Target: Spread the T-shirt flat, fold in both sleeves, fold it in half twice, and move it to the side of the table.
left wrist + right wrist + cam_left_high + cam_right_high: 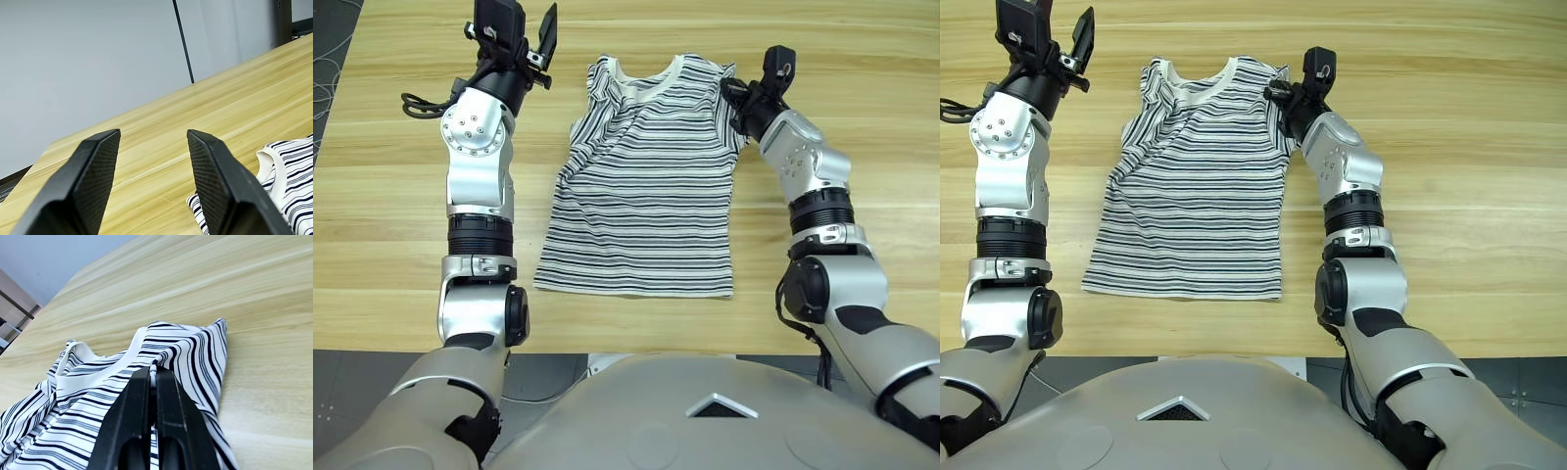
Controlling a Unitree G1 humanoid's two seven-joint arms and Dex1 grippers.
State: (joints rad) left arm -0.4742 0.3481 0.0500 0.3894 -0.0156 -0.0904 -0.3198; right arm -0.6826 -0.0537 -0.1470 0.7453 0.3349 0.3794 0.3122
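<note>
— Right gripper [153, 372]?
— Clamped on the T-shirt [641, 186], at its right shoulder.
— Left gripper [152, 134]?
— Spread wide, empty, just beside the T-shirt's left shoulder.
— And the T-shirt?
— Lying on the table [862, 98], rumpled along its left side.

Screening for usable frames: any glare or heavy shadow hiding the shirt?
Left eye view: even light, no glare on the pale wooden table or the black-and-white striped T-shirt; only soft shadows. Right wrist view: right tool, shut on the shirt, hides some fabric. Left wrist view: open left tool blocks some table.
</note>
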